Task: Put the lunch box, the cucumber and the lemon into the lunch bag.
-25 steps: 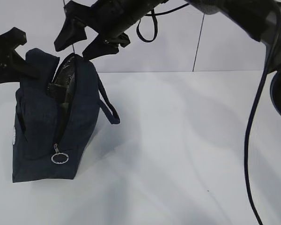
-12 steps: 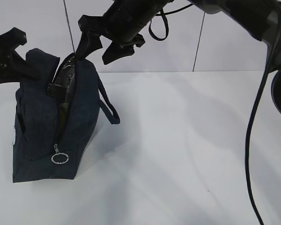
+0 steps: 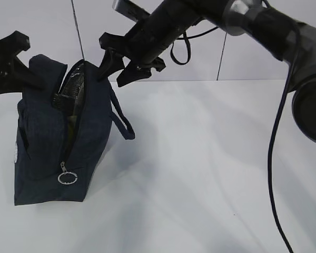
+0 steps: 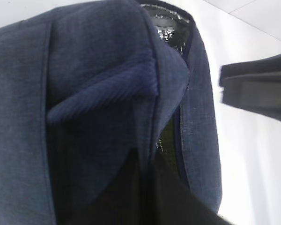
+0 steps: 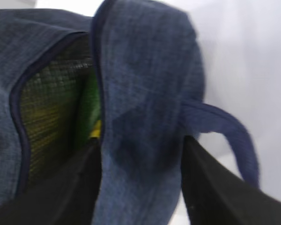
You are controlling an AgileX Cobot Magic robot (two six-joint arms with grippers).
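The navy lunch bag (image 3: 47, 137) stands at the left with its top zipper open. My left gripper (image 3: 30, 76) is shut on the bag's left rim, and the fabric bunches into its dark jaws (image 4: 145, 187). My right gripper (image 3: 111, 76) hangs at the bag's right rim, open, with one finger over the outside of the right wall (image 5: 145, 93) and one clear to its right. Inside, behind mesh lining, a green strip of the cucumber (image 5: 88, 110) shows beside a yellow bit of the lemon (image 5: 97, 129). The lunch box is hidden.
The zipper's silver ring pull (image 3: 67, 178) hangs low on the bag's front. One looped handle (image 3: 124, 124) droops off the bag's right side. White tabletop (image 3: 210, 174) stretches to the right. The right arm's cable (image 3: 276, 158) hangs at the far right.
My right gripper has dropped and shifted right, from above the bag's mouth to its right rim, and its jaws have narrowed somewhat. The left gripper and the bag have stayed put.
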